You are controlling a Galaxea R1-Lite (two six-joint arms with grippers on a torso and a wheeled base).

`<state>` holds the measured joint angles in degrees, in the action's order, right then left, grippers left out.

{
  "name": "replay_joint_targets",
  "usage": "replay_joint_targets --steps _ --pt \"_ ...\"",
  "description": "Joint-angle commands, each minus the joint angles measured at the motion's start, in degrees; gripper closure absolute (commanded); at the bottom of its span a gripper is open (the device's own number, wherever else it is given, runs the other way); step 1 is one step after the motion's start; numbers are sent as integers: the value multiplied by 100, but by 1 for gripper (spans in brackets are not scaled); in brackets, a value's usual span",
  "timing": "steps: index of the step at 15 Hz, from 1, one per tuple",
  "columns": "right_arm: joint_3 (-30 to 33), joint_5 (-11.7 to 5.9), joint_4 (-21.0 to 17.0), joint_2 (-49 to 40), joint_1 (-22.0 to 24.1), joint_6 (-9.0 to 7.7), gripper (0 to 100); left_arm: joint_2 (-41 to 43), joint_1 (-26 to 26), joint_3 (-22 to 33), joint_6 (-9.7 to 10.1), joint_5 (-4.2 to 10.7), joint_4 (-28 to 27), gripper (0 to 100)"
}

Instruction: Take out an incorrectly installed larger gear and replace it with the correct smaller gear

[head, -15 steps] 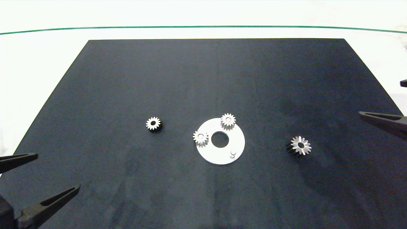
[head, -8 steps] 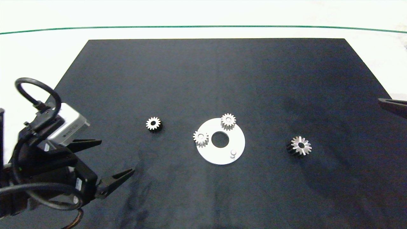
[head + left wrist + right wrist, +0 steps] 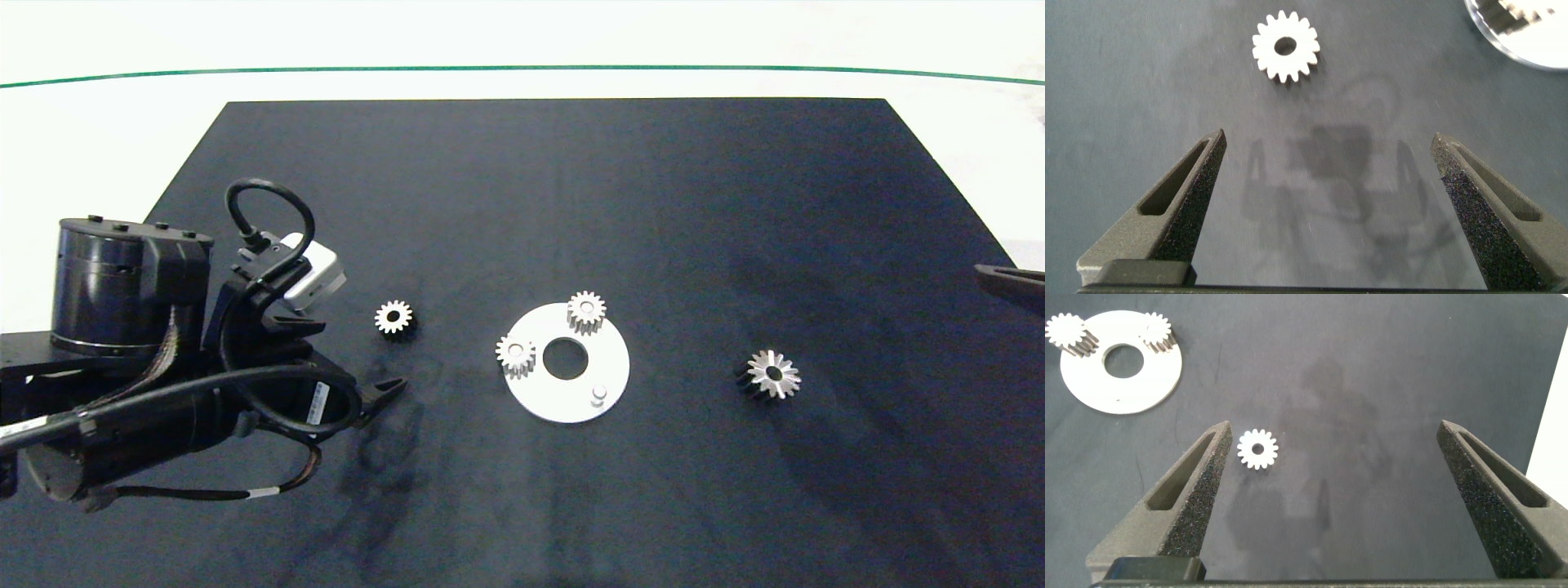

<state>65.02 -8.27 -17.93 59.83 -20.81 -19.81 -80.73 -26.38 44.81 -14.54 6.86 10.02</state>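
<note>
Head view, near to far: left tool (image 3: 359, 371) over the dark mat (image 3: 571, 506) towards the bench's left edge, fingers spread wide and holding nothing, pointed at the smaller gear (image 3: 394, 318). This gear lies flat and loose on the mat, just beyond the fingertips and left of the white disc (image 3: 608, 359); it is silver, with short stubby teeth and a round centre hole. The disc carries two lookalike spur gears (image 3: 515, 354) and one bare peg (image 3: 598, 394). The larger gear (image 3: 772, 374), star-like with long pointed flaring teeth and a dark hole, already lies off the disc, on the mat to its right. Right tool (image 3: 1347, 498) hangs at the bench's right edge, wide open and empty. Step in hand, as judged: fetching the replacement. The next move calls for closing the fingers squarely across the small gear's toothed rim, which offers little to grip.
</note>
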Motion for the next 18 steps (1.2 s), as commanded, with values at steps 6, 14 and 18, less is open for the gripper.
replay_joint_targets --steps 6,14,18 --pt "-60 0 -9 -51 -2 74 0 -1086 19 783 13 149 44 0" --pt "-113 0 -9 -86 -11 118 0 -1622 274 1328 -5 219 35 0" --pt "-113 0 -9 -86 -11 118 0 -1657 291 1469 4 219 0 0"
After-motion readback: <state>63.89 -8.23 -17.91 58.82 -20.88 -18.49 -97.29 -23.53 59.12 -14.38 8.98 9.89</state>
